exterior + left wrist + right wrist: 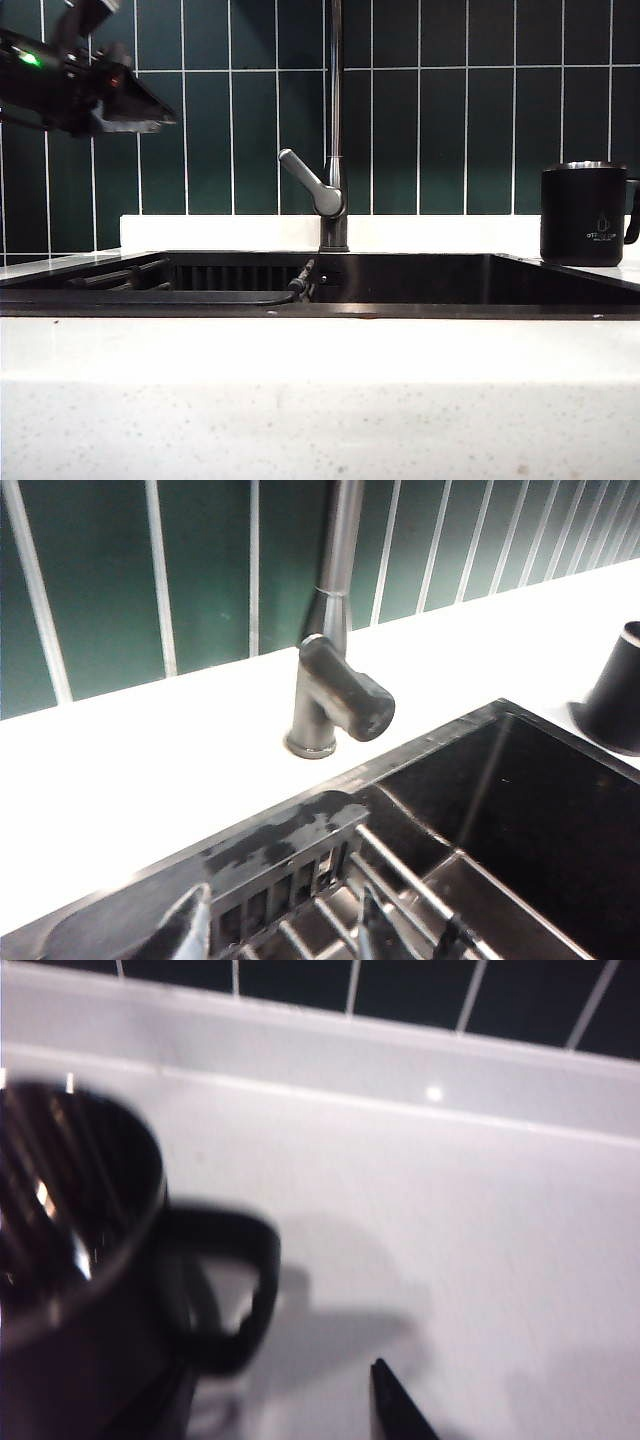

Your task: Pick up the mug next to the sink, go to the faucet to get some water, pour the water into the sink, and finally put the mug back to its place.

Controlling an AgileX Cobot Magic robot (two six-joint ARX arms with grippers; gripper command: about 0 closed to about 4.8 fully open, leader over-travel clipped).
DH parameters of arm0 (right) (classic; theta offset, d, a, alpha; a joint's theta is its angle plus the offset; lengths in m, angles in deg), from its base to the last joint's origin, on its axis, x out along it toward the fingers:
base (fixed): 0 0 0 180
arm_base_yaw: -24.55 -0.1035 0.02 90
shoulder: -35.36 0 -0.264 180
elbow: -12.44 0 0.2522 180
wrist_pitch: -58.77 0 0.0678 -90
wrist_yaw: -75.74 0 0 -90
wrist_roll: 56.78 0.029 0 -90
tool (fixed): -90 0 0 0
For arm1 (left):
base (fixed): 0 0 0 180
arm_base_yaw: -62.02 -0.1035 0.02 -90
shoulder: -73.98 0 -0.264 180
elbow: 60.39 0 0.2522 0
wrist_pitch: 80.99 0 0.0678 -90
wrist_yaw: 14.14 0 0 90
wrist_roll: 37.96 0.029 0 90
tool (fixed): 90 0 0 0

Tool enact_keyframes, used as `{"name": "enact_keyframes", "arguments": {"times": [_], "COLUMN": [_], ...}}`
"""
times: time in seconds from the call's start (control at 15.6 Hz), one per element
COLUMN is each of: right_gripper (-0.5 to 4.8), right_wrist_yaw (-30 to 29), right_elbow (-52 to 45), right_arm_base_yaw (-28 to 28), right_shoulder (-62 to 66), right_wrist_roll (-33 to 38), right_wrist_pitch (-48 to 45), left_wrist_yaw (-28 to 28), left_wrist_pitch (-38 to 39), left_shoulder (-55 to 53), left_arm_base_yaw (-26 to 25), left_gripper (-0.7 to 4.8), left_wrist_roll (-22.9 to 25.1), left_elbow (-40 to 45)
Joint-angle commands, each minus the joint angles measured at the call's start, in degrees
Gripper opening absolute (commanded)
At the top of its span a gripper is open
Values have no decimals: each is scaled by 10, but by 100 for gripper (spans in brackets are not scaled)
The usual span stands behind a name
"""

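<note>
Mug [585, 213] sits upright on the white counter [320, 390] at the right end of the sink [420, 280], handle facing away from the basin, well apart from the faucet [335, 120]. No water running that I can see.

My left gripper [120, 105] hangs high on the left of the exterior view, above the basin's left end; its fingers [190, 925] look spread, nothing between them. My right gripper isn't in the exterior shot at all; the wrist cam catches both dark fingertips, one at the mug's side below the handle [235, 1290] and one to the right of it, so I can tell from that it's spread, and it's clamped on nothing.

Step in hand, I reckon: right arm goes for the mug. To do it well: bracket the handle or body w/ both fingers, stay level so it doesn't tip.

Right wrist cam shows the mug's ribbed steel inside, seemingly dry. Left wrist cam shows the lever [345, 695] end-on plus a rack in the basin.
</note>
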Motion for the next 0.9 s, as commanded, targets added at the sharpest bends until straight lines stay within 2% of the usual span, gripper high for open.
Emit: {"name": "enact_keyframes", "arguments": {"times": [0.06,0.13,0.38,0.7,0.9], "right_gripper": [243,243,243,244,244], "right_wrist_yaw": [1,17,13,-39,-40], "right_elbow": [60,72,72,72,72], "right_arm_base_yaw": [-9,-12,-11,-11,-11], "right_shoulder": [29,32,31,59,94], "right_wrist_roll": [31,34,34,48,48], "right_wrist_pitch": [35,66,72,72,47], "left_wrist_yaw": [2,2,6,6,6], "left_wrist_pitch": [-4,-7,-8,-7,-7], "left_shoulder": [-22,-24,-24,-24,-24], "left_arm_base_yaw": [3,6,8,8,8], "left_gripper": [184,184,184,184,184], "left_wrist_roll": [0,0,1,14,15], "left_elbow": [-20,-20,-20,-20,-20]}}
